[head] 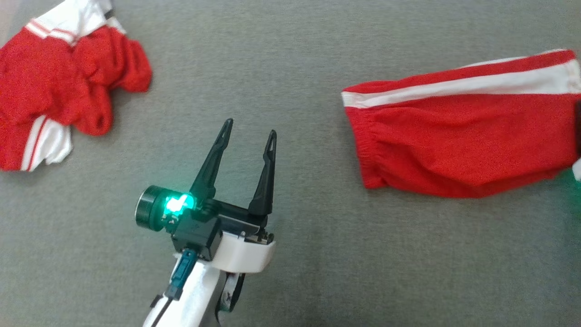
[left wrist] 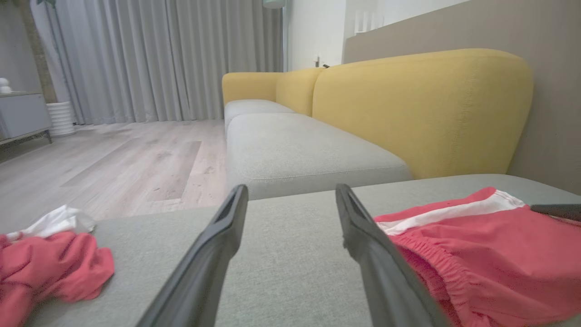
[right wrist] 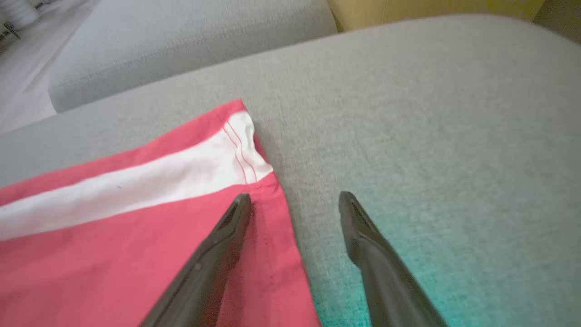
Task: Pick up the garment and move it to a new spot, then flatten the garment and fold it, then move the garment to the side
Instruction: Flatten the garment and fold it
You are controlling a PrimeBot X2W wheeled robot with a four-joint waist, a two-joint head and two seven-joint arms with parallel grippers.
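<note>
The left gripper (head: 250, 127) hovers with its jaws spread wide and empty above bare grey fabric in the middle of the sofa seat (head: 317, 68), a green light (head: 177, 204) glowing on its wrist. The right gripper (right wrist: 294, 197) also has its jaws parted and grips nothing. Its left finger (right wrist: 218, 245) lies over the hem end of the folded red shorts (head: 458, 141), though contact cannot be judged, and its right finger (right wrist: 386, 272) is over the grey seat just beside that hem. The shorts lie flat on the robot's right side of the seat. Their white side stripe runs along the side nearest the seat's far edge, and their gathered waistband points toward the left gripper, well apart from it. A crumpled red and white garment (head: 59, 86) sits in a heap on the left side of the seat, near the far edge. Past that edge are a second grey seat (left wrist: 299, 154), a yellow backrest (left wrist: 422, 109), a pale wooden floor (left wrist: 113, 163) and grey curtains (left wrist: 159, 59).
</note>
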